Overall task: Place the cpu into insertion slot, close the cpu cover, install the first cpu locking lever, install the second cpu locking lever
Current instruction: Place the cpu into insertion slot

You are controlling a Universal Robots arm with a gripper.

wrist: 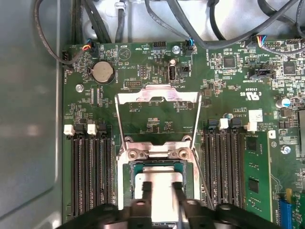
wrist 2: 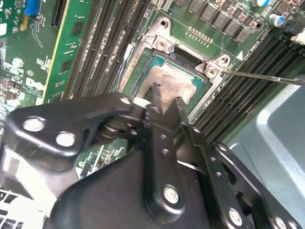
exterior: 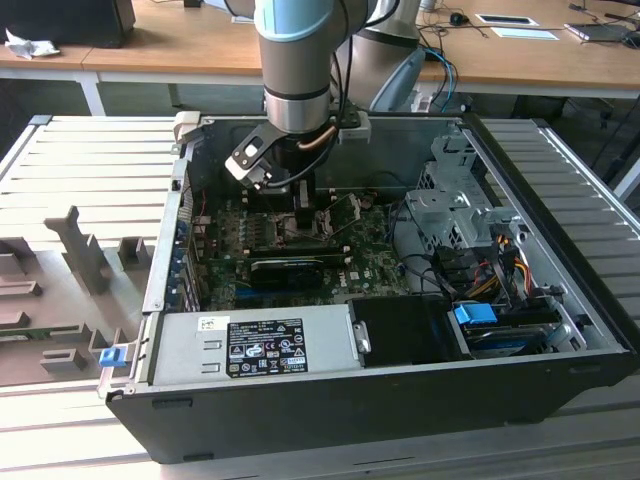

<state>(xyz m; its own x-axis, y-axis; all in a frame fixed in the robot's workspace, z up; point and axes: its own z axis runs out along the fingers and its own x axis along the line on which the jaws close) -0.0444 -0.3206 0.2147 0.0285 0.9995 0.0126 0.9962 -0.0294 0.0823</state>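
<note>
The pale silver cpu [wrist 2: 174,78] [wrist: 161,177] lies flat in the insertion slot [wrist: 155,153], a silver-rimmed socket on the green board. My gripper [wrist 2: 167,94] [wrist: 162,187] hangs right over it. Its two black fingertips [wrist 2: 155,89] are a narrow gap apart at the chip's top face, and nothing sits between them. The cpu cover [wrist: 157,95] [exterior: 345,210] stands swung up off the socket, a thin silver frame. A thin wire locking lever [wrist 2: 262,76] [wrist: 204,179] juts out beside the socket. In the exterior view the arm reaches down into the case, with the gripper [exterior: 300,205] over the board.
Long black memory slots [wrist: 93,176] flank the socket on both sides. In the open computer case [exterior: 300,410] a green memory module [exterior: 285,268] lies near the socket. The power supply [exterior: 265,345] sits along the near wall. Cables and a drive cage [exterior: 450,200] are on the exterior view's right.
</note>
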